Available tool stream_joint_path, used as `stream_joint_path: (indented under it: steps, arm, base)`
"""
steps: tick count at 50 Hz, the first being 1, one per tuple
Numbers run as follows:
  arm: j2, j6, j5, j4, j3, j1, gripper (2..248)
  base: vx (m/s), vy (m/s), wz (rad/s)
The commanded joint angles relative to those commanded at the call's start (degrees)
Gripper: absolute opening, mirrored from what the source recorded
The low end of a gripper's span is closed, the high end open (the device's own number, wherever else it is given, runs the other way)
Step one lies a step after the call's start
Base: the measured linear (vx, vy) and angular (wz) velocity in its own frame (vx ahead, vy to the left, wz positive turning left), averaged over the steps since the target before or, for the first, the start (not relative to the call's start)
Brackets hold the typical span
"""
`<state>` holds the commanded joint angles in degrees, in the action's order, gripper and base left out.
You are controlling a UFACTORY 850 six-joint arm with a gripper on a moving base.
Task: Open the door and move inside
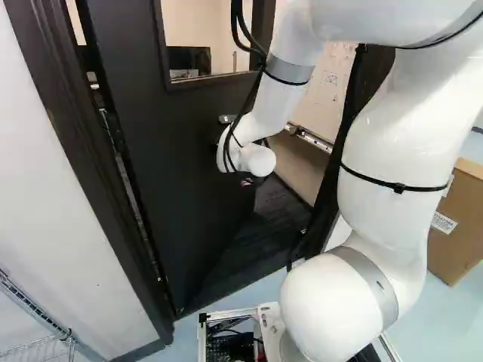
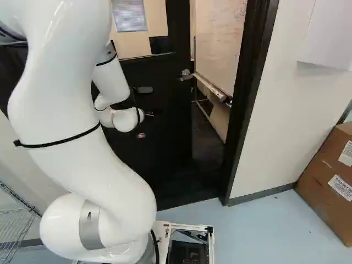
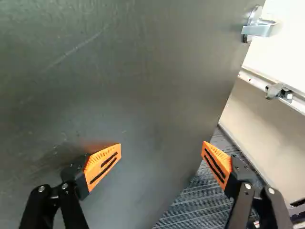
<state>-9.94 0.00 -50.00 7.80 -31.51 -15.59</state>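
Observation:
In the right base view, my gripper (image 2: 142, 134) shows only as a small piece below the white wrist, in front of the dark door (image 2: 170, 124). The door stands partly open, swung into the room beyond, with a gap along its handle side. Its lever handle (image 2: 186, 75) is above and beside the wrist. In the wrist view the gripper (image 3: 162, 149) has its fingers wide apart with nothing between them. The door face (image 3: 143, 86) lies close ahead; whether a finger touches it I cannot tell. The handle (image 3: 257, 29) is at the door's edge, away from both fingers.
The dark frame (image 2: 247, 104) borders the opening on its handle side, next to a white wall (image 2: 286, 110). Past the gap are dark carpet (image 2: 206, 143) and a whiteboard (image 2: 219, 41) with a tray. Cardboard boxes (image 2: 330, 176) stand at the right of the right base view.

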Motion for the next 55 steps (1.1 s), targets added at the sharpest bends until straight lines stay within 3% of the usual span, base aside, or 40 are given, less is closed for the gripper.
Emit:
stream_joint_path:
  steps: [55]
  arm:
    - [-9.67,0.00,-0.04,-1.04,-11.37,-6.08,247]
  base:
    - [0.000,0.000,0.000]
